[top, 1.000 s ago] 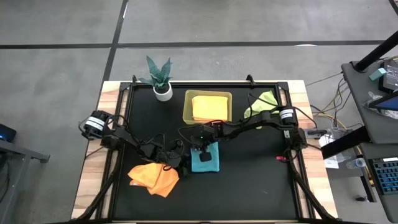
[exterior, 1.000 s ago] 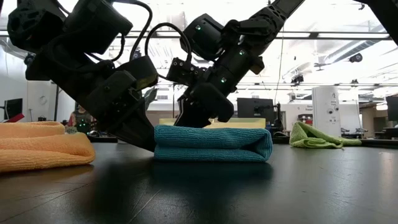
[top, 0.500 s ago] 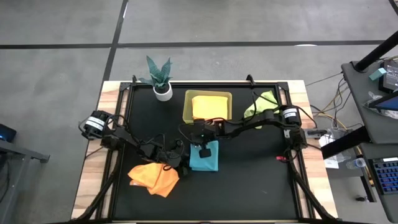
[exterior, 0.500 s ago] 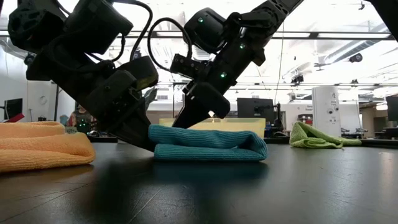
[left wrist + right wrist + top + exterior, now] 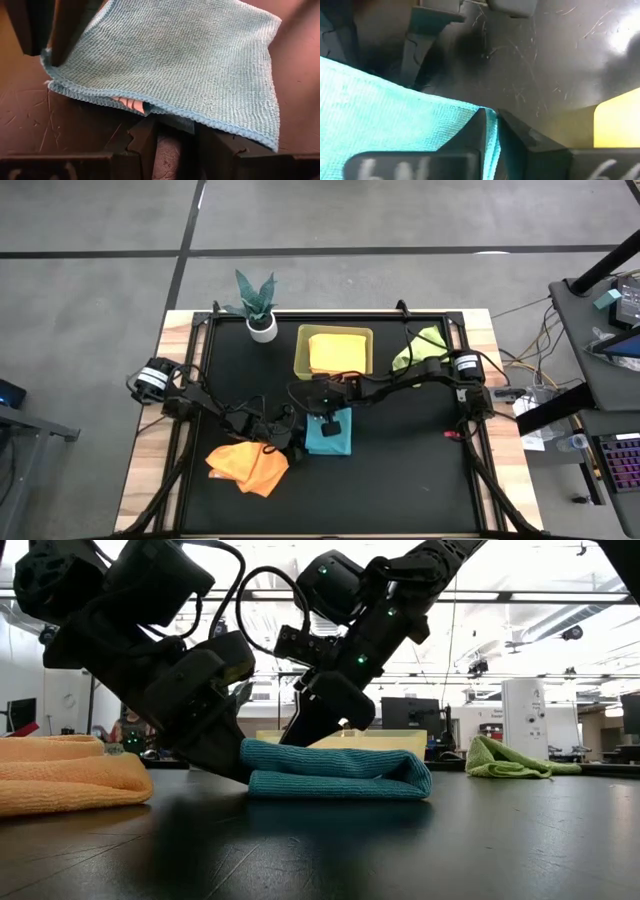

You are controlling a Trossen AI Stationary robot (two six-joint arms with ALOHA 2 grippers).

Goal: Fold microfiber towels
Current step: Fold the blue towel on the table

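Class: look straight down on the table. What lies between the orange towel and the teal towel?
In the high view, the left tool and its dark arm lie between the orange towel and the teal towel.
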